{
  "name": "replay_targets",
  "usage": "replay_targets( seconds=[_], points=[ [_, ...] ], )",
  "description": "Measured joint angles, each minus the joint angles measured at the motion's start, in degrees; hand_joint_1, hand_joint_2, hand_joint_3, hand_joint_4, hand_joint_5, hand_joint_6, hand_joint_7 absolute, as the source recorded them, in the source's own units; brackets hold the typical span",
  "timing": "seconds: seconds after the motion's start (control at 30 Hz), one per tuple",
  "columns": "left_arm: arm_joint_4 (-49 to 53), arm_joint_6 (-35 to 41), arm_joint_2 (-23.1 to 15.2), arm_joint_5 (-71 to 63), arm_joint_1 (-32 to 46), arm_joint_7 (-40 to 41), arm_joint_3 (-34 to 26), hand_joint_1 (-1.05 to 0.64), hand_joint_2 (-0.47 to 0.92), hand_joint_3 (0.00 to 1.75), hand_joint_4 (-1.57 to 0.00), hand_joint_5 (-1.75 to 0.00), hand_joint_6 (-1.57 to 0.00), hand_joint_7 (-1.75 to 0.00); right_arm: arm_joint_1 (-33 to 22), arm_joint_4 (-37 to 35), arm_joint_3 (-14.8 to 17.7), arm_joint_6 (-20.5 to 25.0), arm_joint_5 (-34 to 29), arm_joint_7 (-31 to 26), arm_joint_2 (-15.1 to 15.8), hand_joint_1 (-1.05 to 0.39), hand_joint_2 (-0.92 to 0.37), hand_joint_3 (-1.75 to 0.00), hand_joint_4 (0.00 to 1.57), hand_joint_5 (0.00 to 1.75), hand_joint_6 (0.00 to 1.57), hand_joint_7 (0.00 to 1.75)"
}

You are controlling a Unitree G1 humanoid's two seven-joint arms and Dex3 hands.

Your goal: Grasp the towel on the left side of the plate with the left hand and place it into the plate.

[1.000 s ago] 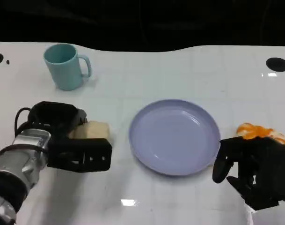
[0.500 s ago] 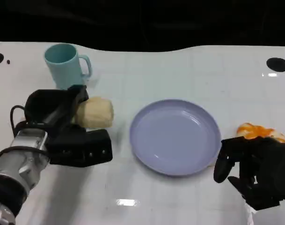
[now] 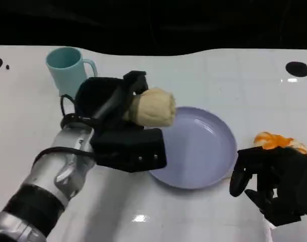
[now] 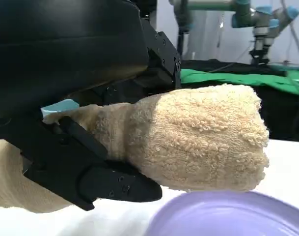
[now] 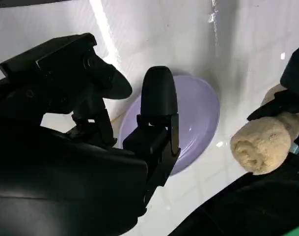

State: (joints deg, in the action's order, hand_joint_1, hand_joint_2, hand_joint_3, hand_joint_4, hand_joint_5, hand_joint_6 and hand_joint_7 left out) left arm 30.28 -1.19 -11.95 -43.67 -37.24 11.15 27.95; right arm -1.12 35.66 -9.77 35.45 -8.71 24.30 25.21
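Over the plate's left rim: your left hand carries the towel, clear of the table.
Left hand: fingers clamped round the towel's back half, with the rolled end sticking out to the right. You see the clamp best in the left wrist view, where black fingers cross under the cloth.
Why held so: gripping the back half leaves the free end leading toward the plate, so I judge a release would drop it onto the dish, not the table.
Height: the towel sits above the rim with a gap beneath, enough to pass over the lip without catching.
Right hand: parked at the near right, beside the plate, holding nothing; its fingers look loosely curled with gaps between them. I judge it is kept there to stay out of the carry.
Mug: far left, well apart from the plate and behind your arm.
Orange thing: just right of the plate, partly covered by the right hand; you cannot tell what it is.
Hidden: the left hand covers the plate's near-left rim, and the towel's gripped end is buried among the fingers, so how much cloth is inside the grip is unclear.
Cut off: the left wrist view crops the plate to a sliver.
Remaining: carry further over the plate's middle, lower, let go.
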Motion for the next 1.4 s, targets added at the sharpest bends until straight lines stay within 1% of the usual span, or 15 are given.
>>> replay_targets(
  seconds=[0.13, 0.17, 0.2, 0.23, 0.27, 0.3, 0.4, 0.47, 0.57, 0.63, 0.7, 0.77, 0.87, 1.13, 1.4],
  points=[
    [0.0, 1.21, 2.56, -1.32, -0.43, -1.65, 1.71, -0.26, 0.52, 0.86, -0.9, -1.75, -0.6, -1.71, 0.01, 0.11, -0.26, 0.99, -0.09, -0.03, -0.02, -0.01, -0.58, -1.05, 0.72, 1.73, 0.69, 1.41],
    [0.01, 1.58, 3.15, -1.67, -0.63, -2.05, 2.03, -0.26, 0.52, 0.87, -0.9, -1.75, -0.6, -1.71, 0.0, 0.21, -0.28, 1.2, -0.12, -0.06, -0.03, -0.01, -0.58, -1.05, 0.72, 1.73, 0.69, 1.41],
    [0.01, 1.79, 4.02, -1.77, -1.15, -2.41, 2.68, -0.25, 0.52, 0.87, -0.91, -1.75, -0.64, -1.41, 0.01, 0.4, -0.34, 1.25, -0.12, -0.07, -0.07, -0.01, -0.58, -1.05, 0.72, 1.73, 0.7, 1.41],
    [0.08, 2.03, 4.43, -1.96, -1.5, -2.61, 3.13, -0.25, 0.52, 0.86, -0.92, -1.75, -0.71, -1.22, 0.0, 0.5, -0.34, 1.36, -0.13, -0.09, -0.12, 0.0, -0.58, -1.05, 0.72, 1.73, 0.7, 1.41],
    [0.17, 2.27, 5.02, -2.32, -1.79, -2.93, 3.49, -0.25, 0.51, 0.86, -0.92, -1.75, -0.76, -1.11, 0.0, 0.6, -0.34, 1.54, -0.13, -0.14, -0.2, 0.0, -0.58, -1.05, 0.72, 1.73, 0.7, 1.42],
    [0.28, 2.29, 5.63, -2.6, -2.0, -3.04, 3.98, -0.26, 0.52, 0.83, -0.92, -1.75, -0.76, -1.13, 0.01, 0.72, -0.36, 1.6, -0.12, -0.15, -0.28, 0.0, -0.58, -1.05, 0.72, 1.73, 0.7, 1.42],
    [1.27, 2.24, 7.78, -2.93, -2.66, -3.08, 5.52, -0.3, 0.67, 0.59, -0.9, -1.75, -0.88, -0.68, 0.01, 1.11, -0.46, 1.61, -0.1, -0.17, -0.44, -0.01, -0.58, -1.05, 0.72, 1.73, 0.7, 1.42],
    [1.8, 2.3, 8.89, -2.9, -3.04, -4.75, 6.04, -0.31, 0.84, 0.31, -0.85, -1.75, -0.97, -0.31, 0.01, 1.13, -0.62, 1.6, -0.26, -0.22, -0.45, -0.01, -0.59, -1.05, 0.71, 1.73, 0.69, 1.42],
    [2.19, 3.32, 9.68, -2.63, -3.83, -9.1, 6.36, -0.31, 0.91, 0.18, -0.76, -1.66, -0.99, -0.14, 0.01, 1.16, -1.0, 1.63, -0.71, -0.23, -0.43, -0.02, -0.59, -1.04, 0.71, 1.74, 0.69, 1.41],
    [2.23, 4.3, 10.12, -2.32, -4.43, -11.89, 6.47, -0.32, 0.92, 0.13, -0.59, -1.39, -0.85, -0.04, 0.02, 1.22, -1.2, 1.86, -0.73, -0.23, -0.43, -0.02, -0.6, -1.03, 0.7, 1.74, 0.68, 1.41],
    [2.23, 4.97, 10.22, -2.17, -4.65, -14.24, 6.53, -0.33, 0.92, 0.12, -0.53, -1.2, -0.74, -0.01, 0.04, 1.3, -1.29, 2.26, -0.72, -0.23, -0.44, -0.02, -0.6, -1.03, 0.7, 1.74, 0.68, 1.41],
    [2.24, 5.27, 10.2, -1.82, -4.65, -15.96, 6.66, -0.38, 0.92, 0.13, -0.49, -0.88, -0.57, -0.01, 0.05, 1.34, -1.29, 2.51, -0.72, -0.23, -0.44, -0.02, -0.6, -1.02, 0.7, 1.74, 0.68, 1.41],
    [2.24, 5.57, 10.02, -1.88, -4.65, -17.1, 7.24, -0.57, 0.92, 0.13, -0.27, -0.54, -0.36, 0.0, 0.09, 1.37, -1.3, 2.56, -0.72, -0.23, -0.44, -0.02, -0.6, -1.02, 0.69, 1.73, 0.68, 1.41],
    [0.29, 5.94, 9.53, -3.07, -4.61, -17.74, 8.39, -0.75, 0.92, 0.14, -0.1, -0.45, -0.19, 0.0, 0.08, 1.35, -1.21, 1.5, -0.71, -0.22, -0.26, -0.02, -0.59, -1.04, 0.7, 1.72, 0.68, 1.4],
    [-7.47, 7.66, 6.44, -2.38, -4.25, -27.38, 8.25, -0.76, 0.92, 0.16, -0.11, -0.48, -0.27, -0.04, 0.08, 1.14, -0.73, 1.43, -0.62, -0.14, -0.22, -0.01, -0.59, -1.03, 0.69, 1.72, 0.68, 1.4]
  ],
)
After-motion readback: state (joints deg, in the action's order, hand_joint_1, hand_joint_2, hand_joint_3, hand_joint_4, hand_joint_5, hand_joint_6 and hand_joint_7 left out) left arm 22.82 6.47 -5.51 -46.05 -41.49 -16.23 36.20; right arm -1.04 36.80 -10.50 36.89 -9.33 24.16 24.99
